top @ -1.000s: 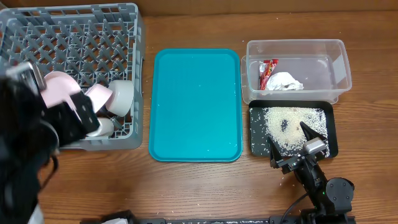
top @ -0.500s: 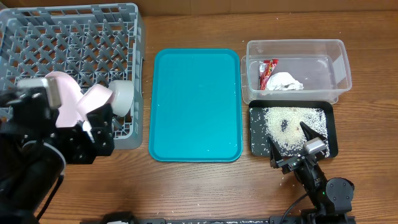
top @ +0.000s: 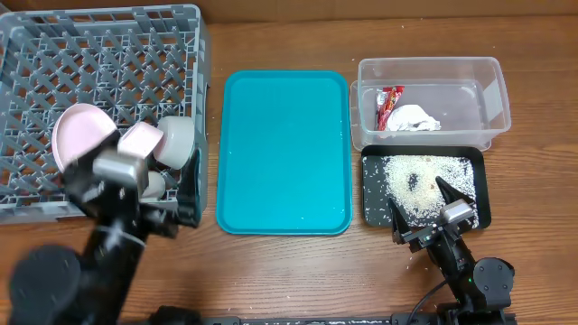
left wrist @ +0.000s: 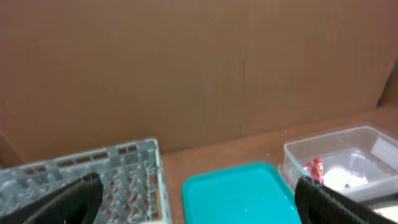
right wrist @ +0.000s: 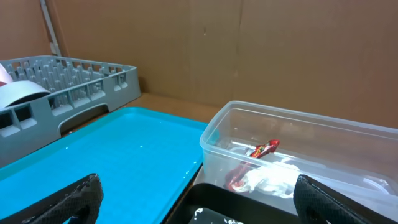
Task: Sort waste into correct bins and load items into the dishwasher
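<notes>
The grey dish rack (top: 108, 54) holds the pink-white plate (top: 79, 134) on edge, the pink bowl (top: 140, 139), the greenish-white bowl (top: 179, 142) and a white cup (top: 153, 185). No chopsticks show. My left gripper (top: 144, 194) is open and empty over the front of the rack; its wrist view shows wide-apart fingers (left wrist: 199, 202). The clear tub (top: 492, 99) holds the red wrapper (top: 389, 102) and the paper wad (top: 415, 118). The black tray (top: 481, 203) holds the rice (top: 424, 176). My right gripper (top: 421, 215) is open and empty at that tray's front edge.
The teal tray (top: 284, 153) lies between rack and bins with nothing on it. A few rice grains lie on the table by the black tray's front. A brown cardboard wall (left wrist: 186, 62) stands behind the table.
My left arm has pulled back over the rack toward the table's front edge, uncovering the plate and bowls. The right arm has not moved.
</notes>
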Controlling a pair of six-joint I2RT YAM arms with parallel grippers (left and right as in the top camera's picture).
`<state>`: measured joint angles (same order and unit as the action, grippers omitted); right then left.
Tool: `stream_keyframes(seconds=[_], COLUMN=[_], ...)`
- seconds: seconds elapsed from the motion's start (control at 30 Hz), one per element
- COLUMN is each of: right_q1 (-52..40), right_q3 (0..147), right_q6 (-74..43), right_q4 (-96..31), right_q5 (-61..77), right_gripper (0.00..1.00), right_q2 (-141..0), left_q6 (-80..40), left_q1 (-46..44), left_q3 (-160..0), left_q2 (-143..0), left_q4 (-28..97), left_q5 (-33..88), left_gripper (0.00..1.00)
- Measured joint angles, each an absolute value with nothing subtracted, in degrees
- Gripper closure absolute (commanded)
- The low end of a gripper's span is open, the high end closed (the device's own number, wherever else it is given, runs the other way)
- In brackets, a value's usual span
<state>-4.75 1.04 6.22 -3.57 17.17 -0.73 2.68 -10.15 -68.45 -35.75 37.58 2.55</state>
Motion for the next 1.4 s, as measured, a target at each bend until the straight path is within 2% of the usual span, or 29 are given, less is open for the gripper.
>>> stream_keyframes(seconds=[0.23,0.53,0.87,0.97,1.4], right_q1=[-4.75,-4.73,-4.75,-4.75,-4.75], right_q3=[1.04,1.04,1.04,1.04,1.04], right_q6=[6.22,6.24,6.2,6.2,6.2], right_q4=[-3.55,-3.6,-3.62,-3.6,-3.57], right_q5=[17.17,17.17,17.17,17.19,17.21], right_gripper=[0.0,0.0,0.0,0.0,0.0], right_q2=[-0.73,-0.73,-0.73,-0.73,-0.73], left_q6=[-2.96,-8.21,-10.46,-10.83,-11.05], left_q1=[-10.11,-8.91,-8.88,-8.91,-8.91], left_q3=[-40.07,-15.73,-2.72,-0.78,-0.49], left_q2=[-17.74,-1.34,-0.91,-0.86,-0.89], left_q4=[21.61,11.03,-0.97,4.14,4.32], left_q5=[2.26,2.07,2.07,1.83,1.43], left_gripper=[0.0,0.0,0.0,0.0,0.0])
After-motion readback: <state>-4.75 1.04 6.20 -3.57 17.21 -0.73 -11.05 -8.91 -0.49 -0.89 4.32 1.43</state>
